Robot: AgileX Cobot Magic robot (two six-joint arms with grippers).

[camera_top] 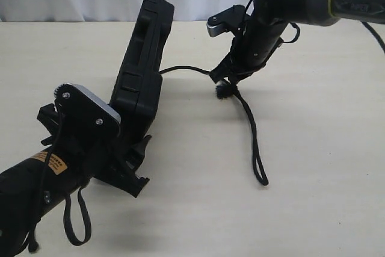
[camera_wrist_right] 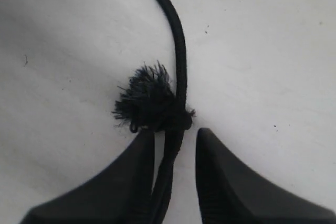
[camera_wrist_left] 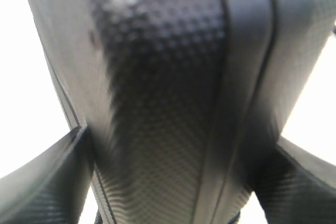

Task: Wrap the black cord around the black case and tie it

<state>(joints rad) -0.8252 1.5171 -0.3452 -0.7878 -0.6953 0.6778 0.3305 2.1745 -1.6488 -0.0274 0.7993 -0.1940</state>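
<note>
Fraying black cord (camera_wrist_right: 180, 51); textured black case (camera_top: 144, 52)

- Exterior view: high, wide, angled down over the table (camera_top: 319, 185).
- Left wrist view: right up against the black case (camera_wrist_left: 157, 103).
- Right wrist view: close above the black cord (camera_wrist_right: 180, 51), which the exterior view also shows.

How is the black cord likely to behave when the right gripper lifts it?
Probably floppy: the cord lies in loose curves, so it should droop from the right gripper. Likely light, being thin. Its frayed knot may catch against the fingers, resisting slip.
</note>
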